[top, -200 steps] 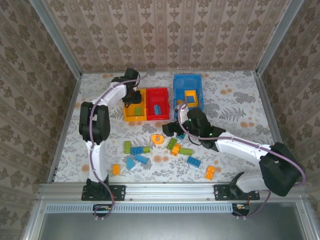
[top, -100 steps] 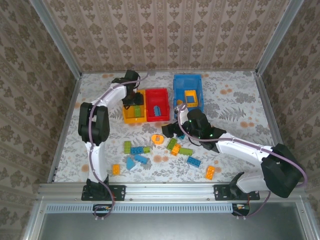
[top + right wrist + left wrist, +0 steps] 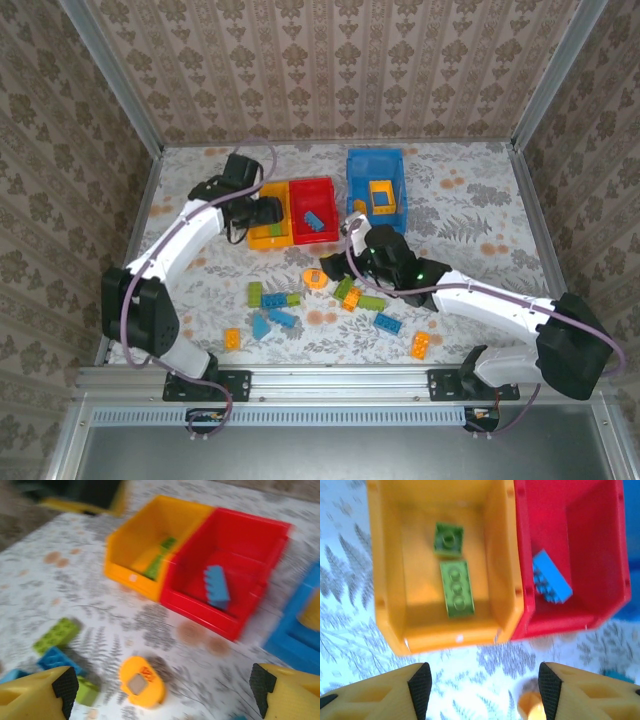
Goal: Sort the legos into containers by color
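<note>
Left tool (image 3: 485, 687) open, empty, yellow bin (image 3: 503, 555) with green bricks (image 3: 456, 590) just ahead; right tool (image 3: 163, 684) open above orange piece (image 3: 141, 681)

Two green legos (image 3: 456, 588) lie inside the yellow bin (image 3: 387, 595)

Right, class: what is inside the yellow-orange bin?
Inside the yellow-orange bin, two light green pieces lie on its floor: a small square brick and a longer brick next to it. The left wrist view shows the whole floor; anything beneath those bricks is covered.
</note>
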Robot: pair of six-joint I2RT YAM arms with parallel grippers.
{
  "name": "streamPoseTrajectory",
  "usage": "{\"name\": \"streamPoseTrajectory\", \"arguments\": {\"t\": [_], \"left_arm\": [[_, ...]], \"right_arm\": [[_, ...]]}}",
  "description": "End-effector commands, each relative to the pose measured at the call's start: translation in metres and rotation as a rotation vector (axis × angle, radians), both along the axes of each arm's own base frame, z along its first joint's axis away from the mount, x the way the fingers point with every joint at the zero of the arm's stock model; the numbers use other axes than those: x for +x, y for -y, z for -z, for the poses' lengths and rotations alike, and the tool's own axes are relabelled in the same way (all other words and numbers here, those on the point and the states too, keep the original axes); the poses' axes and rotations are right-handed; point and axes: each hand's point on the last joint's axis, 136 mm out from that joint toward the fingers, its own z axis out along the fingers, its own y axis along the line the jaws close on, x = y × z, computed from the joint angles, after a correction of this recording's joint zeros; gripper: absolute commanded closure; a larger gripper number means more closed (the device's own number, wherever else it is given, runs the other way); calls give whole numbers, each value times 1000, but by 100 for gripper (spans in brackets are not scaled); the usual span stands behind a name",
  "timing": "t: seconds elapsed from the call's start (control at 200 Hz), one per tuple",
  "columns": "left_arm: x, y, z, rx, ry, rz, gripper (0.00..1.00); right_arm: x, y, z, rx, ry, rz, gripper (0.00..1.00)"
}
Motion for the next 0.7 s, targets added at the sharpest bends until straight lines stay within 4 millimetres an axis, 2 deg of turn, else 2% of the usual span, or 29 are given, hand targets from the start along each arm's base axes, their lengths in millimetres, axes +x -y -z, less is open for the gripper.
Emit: {"name": "streamPoseTrajectory", "arguments": {"t": [0.0,0.1,0.235,0.25,0.395,0.54,0.695], "left_arm": [[-39,35,-10,-105,17,122,39],[-74,62,-9,-158,46,241,39],[-102,75,-1,-174,40,290,39],[-104,76,0,-172,40,295,39],[-115,85,-5,-176,79,361,39],[-119,87,-7,-178,95,389,39],[-121,86,-8,-178,100,395,39]], "right_arm": [[3,48,42,-90,-139,198,11],[4,69,69,-109,-259,301,11],[6,80,81,-66,-406,427,11],[5,80,90,-74,-435,440,11],[2,77,114,-28,-586,559,11],[9,70,123,30,-626,635,11],[15,61,135,67,-688,697,18]]}}
